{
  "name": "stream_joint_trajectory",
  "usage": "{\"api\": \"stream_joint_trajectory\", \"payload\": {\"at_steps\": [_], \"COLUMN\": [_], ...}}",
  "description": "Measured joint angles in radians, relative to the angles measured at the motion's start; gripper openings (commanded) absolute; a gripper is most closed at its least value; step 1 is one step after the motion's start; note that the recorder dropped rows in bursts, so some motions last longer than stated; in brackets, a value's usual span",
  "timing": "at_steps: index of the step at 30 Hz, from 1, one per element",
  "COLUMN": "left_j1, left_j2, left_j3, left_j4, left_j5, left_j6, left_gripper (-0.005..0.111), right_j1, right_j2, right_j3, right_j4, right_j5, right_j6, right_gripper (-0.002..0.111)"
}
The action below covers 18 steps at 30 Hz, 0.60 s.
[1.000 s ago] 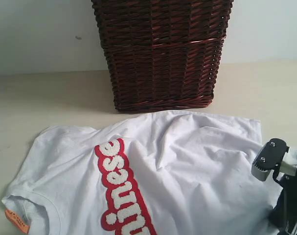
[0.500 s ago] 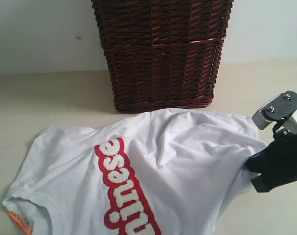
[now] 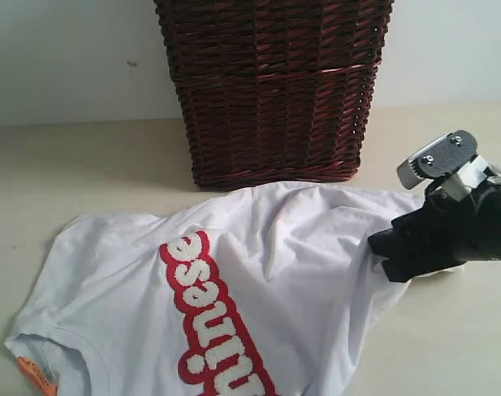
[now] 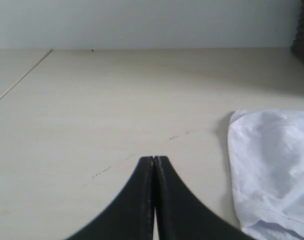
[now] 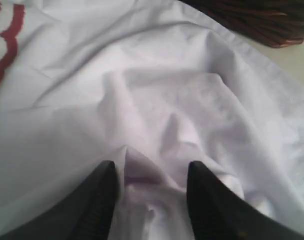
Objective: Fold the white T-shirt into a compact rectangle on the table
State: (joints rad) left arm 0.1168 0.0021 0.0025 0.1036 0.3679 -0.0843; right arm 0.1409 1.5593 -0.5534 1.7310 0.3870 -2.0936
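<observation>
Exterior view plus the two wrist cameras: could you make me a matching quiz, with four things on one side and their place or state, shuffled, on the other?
Things:
1. wicker basket
2. left end effector
3. right end effector
4. orange tag

Places or states:
A. jaws apart over the rumpled white T-shirt
B. shut, above the bare table
C. on the shirt's edge, lower left of the exterior view
D. dark brown, standing behind the shirt

Pairs: 1-D, 2-B, 3-A, 4-C

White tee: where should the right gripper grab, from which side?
Pinch the raised fold at the white T-shirt's edge on the exterior view's right, coming from the bare table side. The right gripper sits open astride that ridge; the basket blocks the far side.
</observation>
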Motion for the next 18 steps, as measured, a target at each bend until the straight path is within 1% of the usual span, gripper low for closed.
{"api": "stream_joint_trajectory", "payload": {"at_steps": [5, 9, 13, 15, 16, 17, 18], "left_j1": [0.000, 0.000, 0.000, 0.000, 0.000, 0.000, 0.000], "left_j2": [0.000, 0.000, 0.000, 0.000, 0.000, 0.000, 0.000], "left_j3": [0.000, 0.000, 0.000, 0.000, 0.000, 0.000, 0.000], "left_j4": [0.000, 0.000, 0.000, 0.000, 0.000, 0.000, 0.000], "left_j5": [0.000, 0.000, 0.000, 0.000, 0.000, 0.000, 0.000], "left_j6": [0.000, 0.000, 0.000, 0.000, 0.000, 0.000, 0.000], "left_gripper": [0.000, 0.000, 0.000, 0.000, 0.000, 0.000, 0.000], "right_j1": [0.013, 0.013, 0.013, -0.009, -0.027, -0.057, -0.096], "right_j2": [0.051, 0.056, 0.022, -0.033, -0.057, -0.089, -0.117], "right_j3": [-0.070, -0.117, -0.119, -0.119, -0.120, -0.122, -0.124], "right_j4": [0.003, 0.007, 0.007, -0.004, -0.032, -0.098, -0.204], "right_j5": [-0.037, -0.047, -0.068, -0.072, -0.070, -0.060, -0.043], "right_j6": [0.025, 0.086, 0.123, 0.129, 0.138, 0.159, 0.200], "right_gripper": [0.045, 0.045, 0.045, 0.045, 0.045, 0.045, 0.045]}}
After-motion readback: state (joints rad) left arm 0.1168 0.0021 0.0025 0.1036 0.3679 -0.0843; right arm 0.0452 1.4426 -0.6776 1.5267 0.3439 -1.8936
